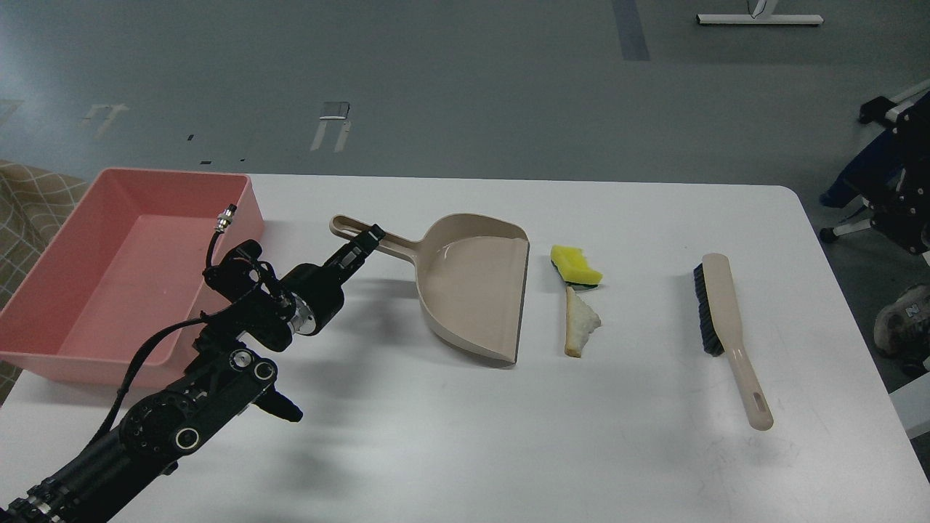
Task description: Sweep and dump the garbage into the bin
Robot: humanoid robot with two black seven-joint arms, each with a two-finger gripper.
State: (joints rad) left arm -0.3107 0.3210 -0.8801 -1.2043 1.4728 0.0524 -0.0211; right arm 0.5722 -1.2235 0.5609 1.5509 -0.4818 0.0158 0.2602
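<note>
My left gripper (362,245) is shut on the handle of the beige dustpan (471,285), at mid table. The pan's open mouth faces right. Just right of it, with a small gap, lie the garbage scraps: the yellow sponge piece (575,264) and, in front of it, the white bread wedge (580,322). The pink bin (123,269) stands at the far left, beside my left arm. My right arm (904,196) shows only as dark parts at the right edge, off the table; its fingers cannot be told apart.
A beige hand brush with dark bristles (726,327) lies at the right of the white table (450,436), handle toward the front. A chair base and a shoe are on the floor past the right edge.
</note>
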